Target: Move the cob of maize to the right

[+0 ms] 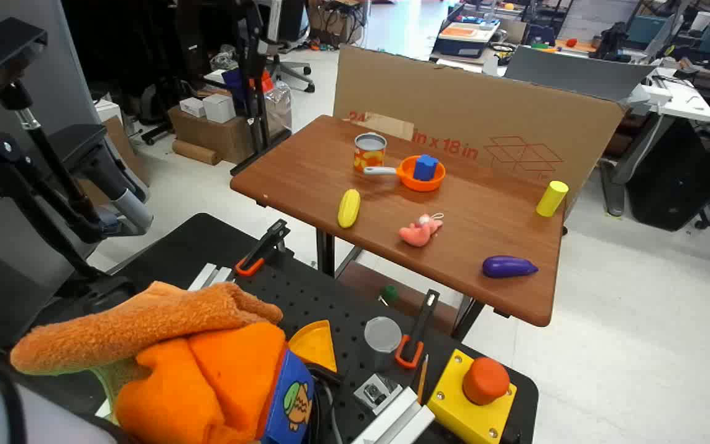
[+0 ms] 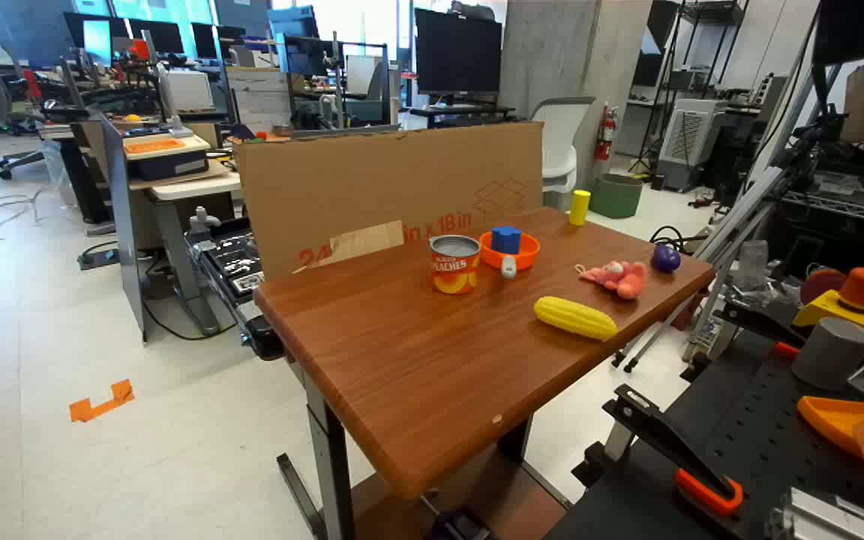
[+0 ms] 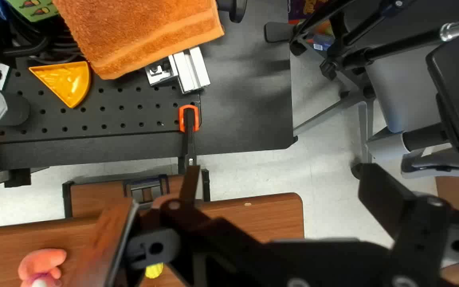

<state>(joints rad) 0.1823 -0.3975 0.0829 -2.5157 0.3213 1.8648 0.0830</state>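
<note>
The cob of maize (image 1: 349, 208) is a yellow, ridged toy cob lying on its side on the brown table (image 1: 306, 163), near the edge facing the black bench. In an exterior view it (image 2: 575, 317) lies near the table's front edge, beside the pink toy. In the wrist view only a small yellow part of the cob (image 3: 154, 270) shows behind the gripper's linkage. My gripper (image 3: 280, 175) shows in the wrist view; its fingers are wide apart with nothing between them. It is apart from the cob.
On the table are a pink-orange toy (image 1: 420, 230), a purple toy (image 1: 509, 266), a yellow cylinder (image 1: 552, 198), a peach can (image 2: 454, 264) and an orange pan (image 1: 416, 184) holding a blue piece (image 1: 425, 167). Cardboard (image 2: 394, 176) stands behind. The black bench (image 3: 245, 119) bears clamps and an orange towel (image 3: 146, 36).
</note>
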